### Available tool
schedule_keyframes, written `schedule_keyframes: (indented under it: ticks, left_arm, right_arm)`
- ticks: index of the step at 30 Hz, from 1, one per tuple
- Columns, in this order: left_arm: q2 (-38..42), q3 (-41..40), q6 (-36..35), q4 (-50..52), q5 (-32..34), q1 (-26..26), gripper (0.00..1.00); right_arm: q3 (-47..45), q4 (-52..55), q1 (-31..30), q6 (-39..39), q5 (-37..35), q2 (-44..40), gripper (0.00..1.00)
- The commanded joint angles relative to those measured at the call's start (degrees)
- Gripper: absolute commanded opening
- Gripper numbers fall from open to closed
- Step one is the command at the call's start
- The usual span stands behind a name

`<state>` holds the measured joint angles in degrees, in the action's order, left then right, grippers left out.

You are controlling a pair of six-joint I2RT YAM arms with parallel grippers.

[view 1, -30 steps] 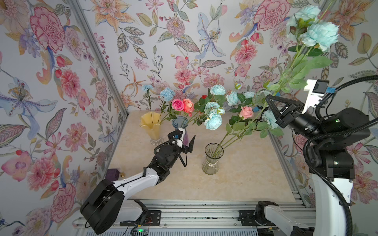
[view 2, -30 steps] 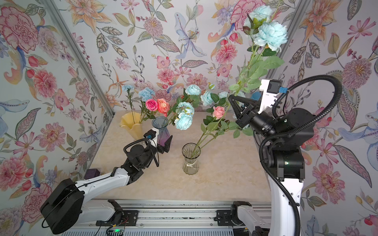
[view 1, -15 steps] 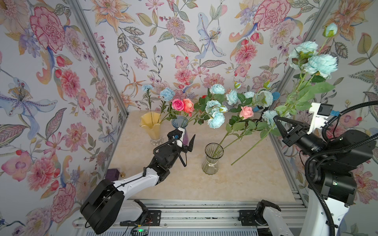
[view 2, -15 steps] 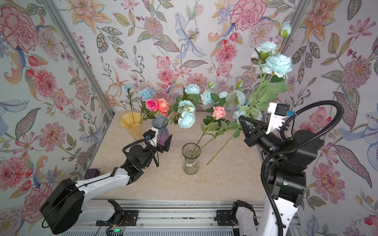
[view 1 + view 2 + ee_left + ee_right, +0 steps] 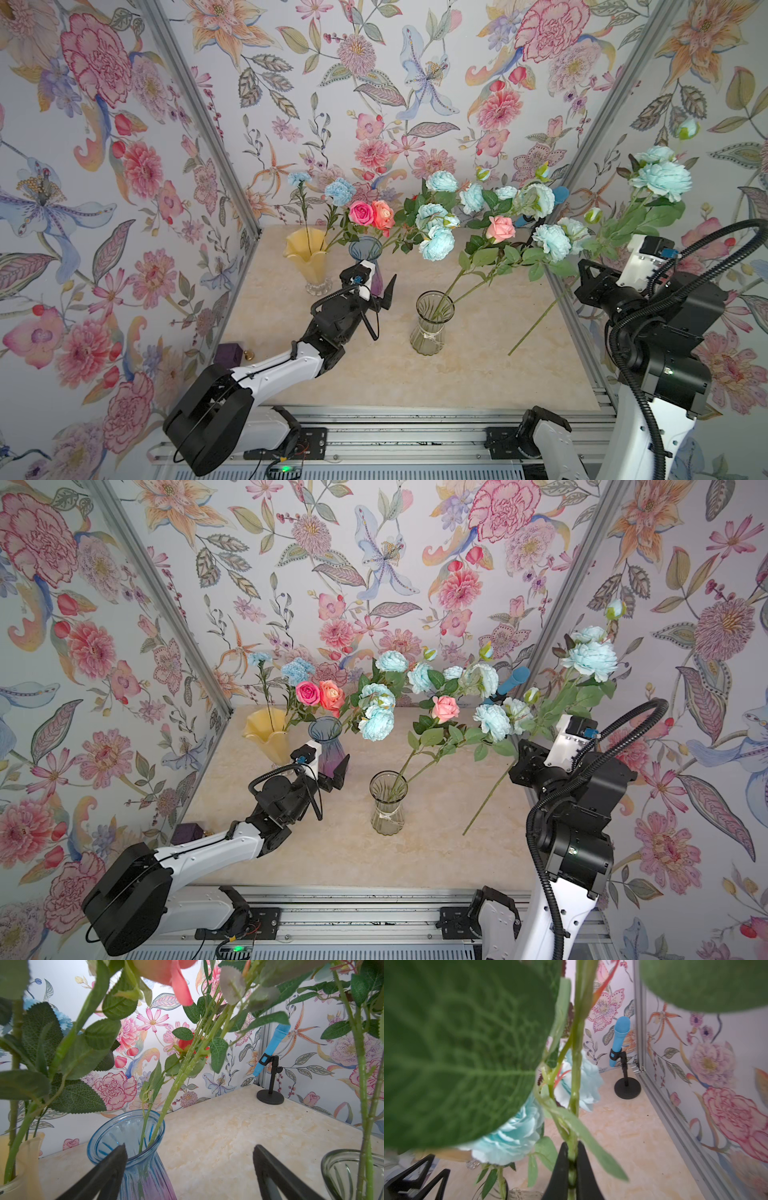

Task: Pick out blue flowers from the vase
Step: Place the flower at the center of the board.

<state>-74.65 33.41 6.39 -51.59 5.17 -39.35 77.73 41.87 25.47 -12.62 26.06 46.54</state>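
Observation:
My right gripper [image 5: 572,1147] is shut on the green stem of a blue flower spray [image 5: 663,178]. In both top views the spray hangs free at the right wall, its stem end [image 5: 512,352] off the table and outside the clear glass vase [image 5: 432,322]. That vase holds more aqua blooms [image 5: 492,721] and a pink rose [image 5: 445,707]. My left gripper [image 5: 189,1147] is open and holds nothing, one finger next to the blue-purple vase [image 5: 133,1159], which holds aqua blooms [image 5: 436,243] and roses. Sky-blue carnations [image 5: 340,192] stand in the yellow vase [image 5: 305,253].
A blue microphone [image 5: 270,1051] on a black stand sits in the back right corner. A small purple box [image 5: 227,353] lies at the left wall near my left arm. Floral walls close in three sides; a metal rail [image 5: 415,419] runs along the front.
My right arm has swung right and down with the spray, carrying its blooms lower and its stem further from the clear vase. The left arm has not moved.

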Motion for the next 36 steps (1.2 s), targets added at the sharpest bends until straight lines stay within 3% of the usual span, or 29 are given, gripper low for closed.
schedule_keyframes:
  ticks: [1,7,11,16,18,30,36]
  left_arm:
    - [-0.67,0.17,-0.51,-1.49,0.26,-0.42,0.96]
    - [-0.06,-0.21,-0.83,-1.41,0.69,-0.38,0.96]
    - [-0.45,0.04,-1.03,-1.12,0.42,-0.37,0.96]
    - [-0.85,0.37,-0.77,-0.97,-0.21,-0.37,0.96]
    - [-0.89,0.37,-0.86,-0.89,-0.20,-0.37,0.96]
    - [-1.46,0.89,-1.38,-0.28,-1.40,-0.37,0.96]
    - [-1.46,0.85,-1.64,-0.35,-1.50,-0.34,0.96]
  right_arm:
    - [-1.35,0.90,1.42,1.49,-7.01,0.52,0.00]
    - [-7.93,-6.19,1.01,0.58,-7.45,4.78,0.00]
    - [-8.99,-7.81,-2.55,2.47,-9.54,9.31,0.00]
    - [-6.58,-6.10,-12.59,6.50,-15.64,16.56,0.00]
    - [-5.97,-6.07,-14.82,7.15,-14.48,19.03,0.00]
    - [-0.34,-6.77,-18.37,9.53,-5.13,38.52,0.00]
    - [2.84,-7.06,-20.13,10.84,-11.60,48.16,0.00]
